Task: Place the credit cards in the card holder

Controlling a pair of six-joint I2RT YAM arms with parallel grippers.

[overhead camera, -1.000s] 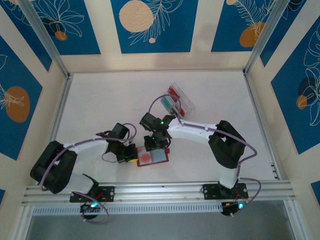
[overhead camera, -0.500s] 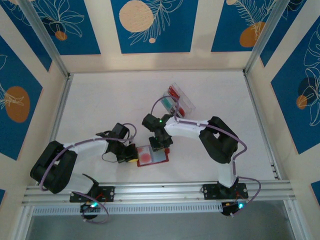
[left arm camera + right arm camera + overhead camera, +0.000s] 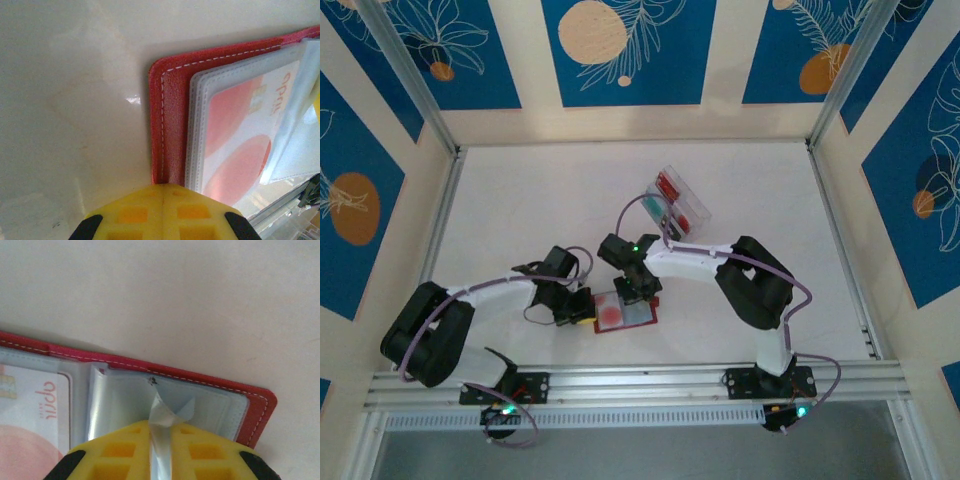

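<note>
One red leather-look folding card holder (image 3: pixel 623 314) is laid open on the white tabletop (image 3: pixel 520 210), between the two arms. One pale card with red circles (image 3: pixel 235 150) is seated in a clear sleeve on its left half. On the right half, a clear plastic pocket's film is between the closing yellow right fingers (image 3: pixel 115 455). The yellow left fingers (image 3: pixel 135 215) are pressed fully together at the holder's left edge, with nothing seen gripped. A clear plastic compartment box (image 3: pixel 690 212) containing red and teal credit cards (image 3: pixel 667 186) is placed well apart, farther back.
</note>
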